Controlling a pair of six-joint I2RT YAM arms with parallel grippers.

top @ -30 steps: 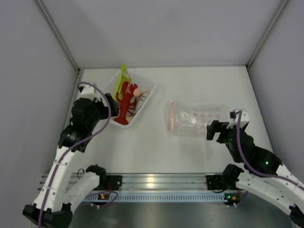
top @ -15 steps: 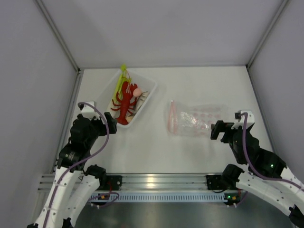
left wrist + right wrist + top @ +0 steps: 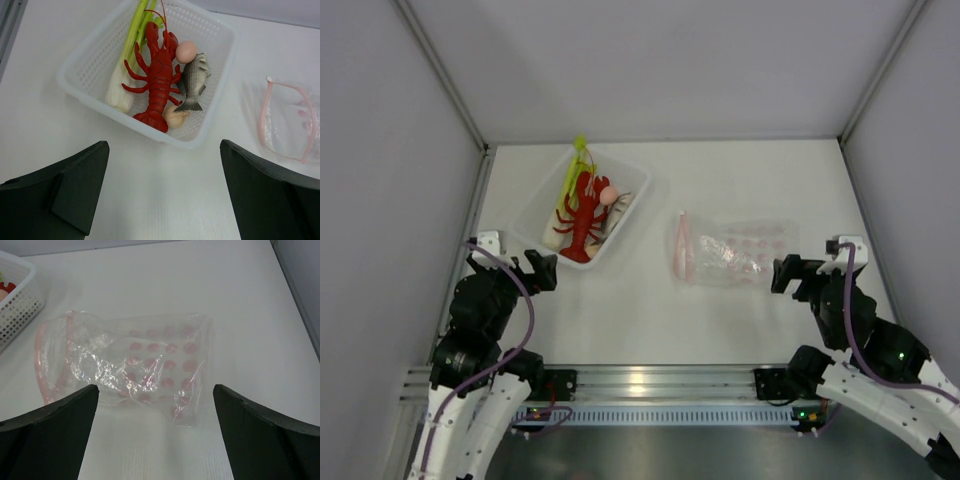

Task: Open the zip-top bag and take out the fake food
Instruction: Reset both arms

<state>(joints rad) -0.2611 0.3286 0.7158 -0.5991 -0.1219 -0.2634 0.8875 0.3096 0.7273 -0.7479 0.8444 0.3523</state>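
- The zip-top bag (image 3: 730, 252) is thin, clear, crinkled film with pale pink dots and a pink zip strip; it lies flat on the right half of the white table (image 3: 740, 180), long axis left to right, with the strip at the left end and parted into a loop facing the basket
- The fake food sits in a white perforated plastic basket (image 3: 85, 65) near the table's far-left corner: a glossy red lobster (image 3: 159, 80) with its tail toward the near edge, a green-and-white leek (image 3: 127, 60) alongside it with the white end nearer, a grey scaled fish (image 3: 192, 82) and a smooth pinkish round piece (image 3: 186, 51)
- Left gripper (image 3: 163, 150): jaws spread wide, holding and touching nothing; it hangs by the left edge, just short of the basket's near corner
- Right gripper (image 3: 156, 390): jaws released just as wide, grasping nothing — it is poised at the bag's right end, by the right edge
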